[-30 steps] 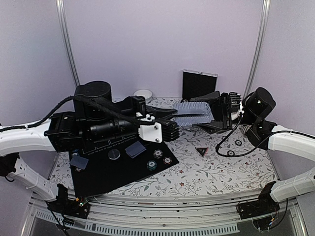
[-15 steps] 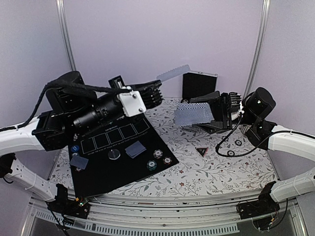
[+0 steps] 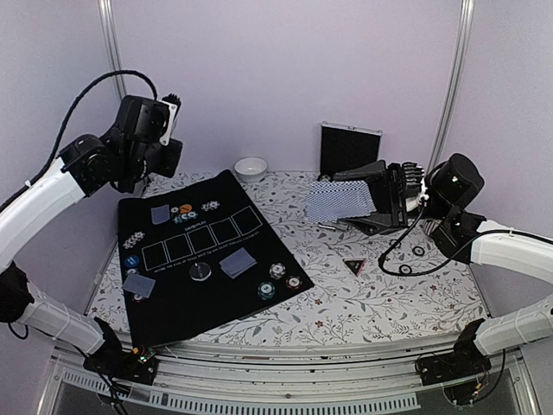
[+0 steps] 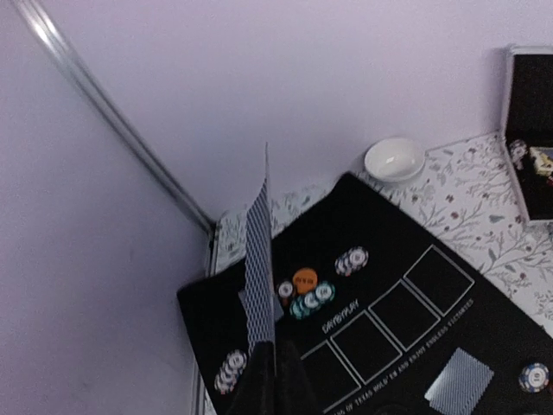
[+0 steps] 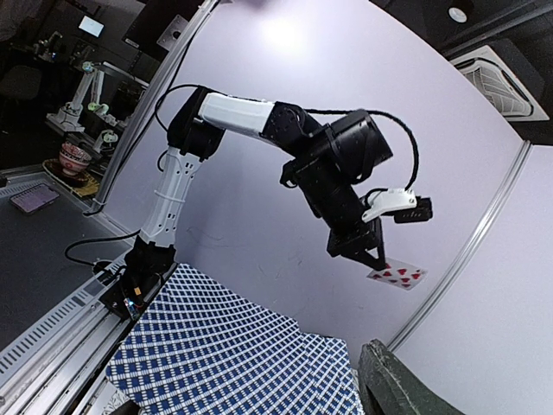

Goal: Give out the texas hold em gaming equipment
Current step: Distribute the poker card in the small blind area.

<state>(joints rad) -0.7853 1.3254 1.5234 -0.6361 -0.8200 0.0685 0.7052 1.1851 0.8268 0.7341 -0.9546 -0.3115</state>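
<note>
- Above the black mat's [image 3: 199, 307] far-left corner, left gripper [image 4: 272, 363] pinches one playing card [image 4: 257, 259] edge-on, lengthwise out from the jaws.
- Right gripper [image 3: 380, 203] clamps the fanned cards [image 3: 339, 201], well apart.

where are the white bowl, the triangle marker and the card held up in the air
white bowl [image 3: 251, 168]: top external view, on its inner hollow
triangle marker [image 3: 354, 265]: top external view, on its centre
raised card [image 4: 258, 259]: left wrist view, on its patterned back
</note>
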